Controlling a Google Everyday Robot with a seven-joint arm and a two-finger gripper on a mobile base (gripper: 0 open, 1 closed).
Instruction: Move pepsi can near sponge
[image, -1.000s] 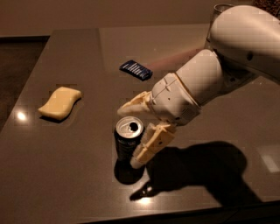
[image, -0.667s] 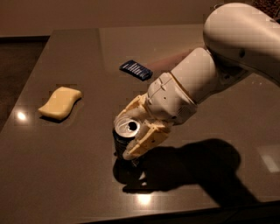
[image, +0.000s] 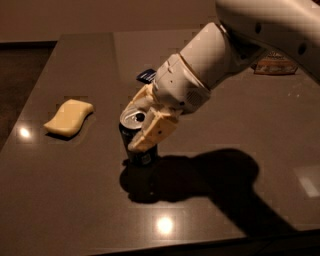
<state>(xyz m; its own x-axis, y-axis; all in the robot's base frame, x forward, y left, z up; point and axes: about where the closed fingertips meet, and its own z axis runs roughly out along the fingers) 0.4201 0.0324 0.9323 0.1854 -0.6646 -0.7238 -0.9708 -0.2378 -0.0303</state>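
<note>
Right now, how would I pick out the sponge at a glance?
On the dark table, look left of the gripper, which grips the can near its top. The sponge lies flat towards the left edge: a pale yellow slab with wavy edges, unlike the dark upright can.

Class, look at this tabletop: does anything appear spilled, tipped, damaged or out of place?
Nothing stands out. The pepsi can is upright in the gripper, held near its top; no liquid shows on the table. The sponge lies flat further left in view, apart and intact.
</note>
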